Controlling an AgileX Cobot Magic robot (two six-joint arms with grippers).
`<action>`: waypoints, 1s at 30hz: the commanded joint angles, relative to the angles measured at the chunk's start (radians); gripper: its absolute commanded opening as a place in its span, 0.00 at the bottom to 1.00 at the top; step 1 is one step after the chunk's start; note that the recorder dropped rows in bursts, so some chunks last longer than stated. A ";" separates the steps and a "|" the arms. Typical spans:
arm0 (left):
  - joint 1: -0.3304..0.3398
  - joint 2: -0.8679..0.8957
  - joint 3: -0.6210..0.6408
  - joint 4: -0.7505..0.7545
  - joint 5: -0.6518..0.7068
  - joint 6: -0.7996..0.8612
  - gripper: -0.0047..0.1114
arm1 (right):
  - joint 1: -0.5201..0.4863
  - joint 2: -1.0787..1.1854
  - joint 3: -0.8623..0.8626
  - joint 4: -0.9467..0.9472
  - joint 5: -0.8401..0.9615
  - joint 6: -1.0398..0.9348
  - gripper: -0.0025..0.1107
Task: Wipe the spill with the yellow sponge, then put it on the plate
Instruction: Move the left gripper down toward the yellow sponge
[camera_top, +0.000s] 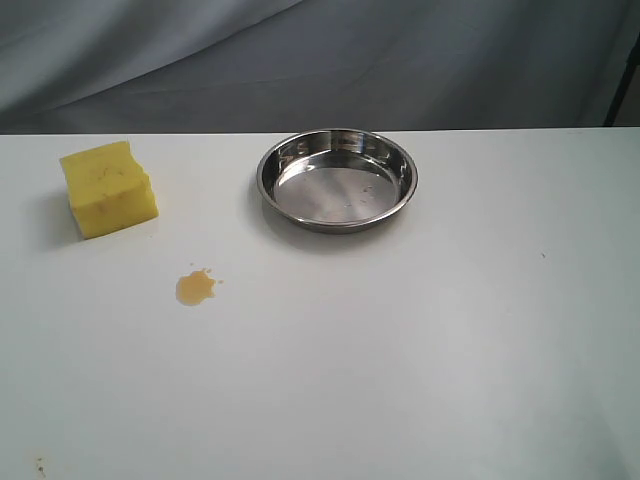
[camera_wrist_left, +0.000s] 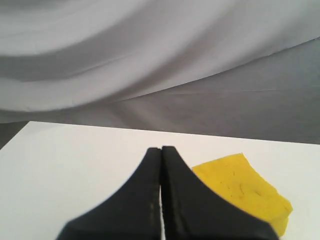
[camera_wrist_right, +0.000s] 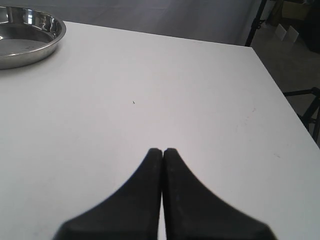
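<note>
The yellow sponge (camera_top: 108, 187) rests on the white table at the far left, a thick block with faint stains. A small orange-brown spill (camera_top: 195, 287) lies in front of it, slightly to its right. The steel plate (camera_top: 400, 196) stands empty at the back centre. Neither arm shows in the exterior view. In the left wrist view my left gripper (camera_wrist_left: 161, 149) is shut with nothing in it, and the sponge (camera_wrist_left: 245, 192) lies just beyond and beside its tips. My right gripper (camera_wrist_right: 162, 150) is shut and empty over bare table, with the plate (camera_wrist_right: 50, 42) far off.
A grey cloth backdrop (camera_top: 320, 60) hangs behind the table's far edge. The table's right edge (camera_wrist_right: 280, 95) drops to a floor with a dark stand (camera_wrist_right: 305, 100). Small dark specks (camera_top: 40, 465) mark the near left of the table.
</note>
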 joint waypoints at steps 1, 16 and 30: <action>0.002 0.014 -0.006 -0.016 -0.015 -0.002 0.05 | -0.003 0.003 0.004 0.005 -0.008 0.002 0.02; 0.002 0.014 -0.006 -0.016 -0.077 -0.008 0.05 | -0.003 0.003 0.004 0.005 -0.008 0.002 0.02; 0.002 0.235 -0.006 0.262 -0.178 -0.060 0.04 | -0.003 0.003 0.004 0.005 -0.008 0.002 0.02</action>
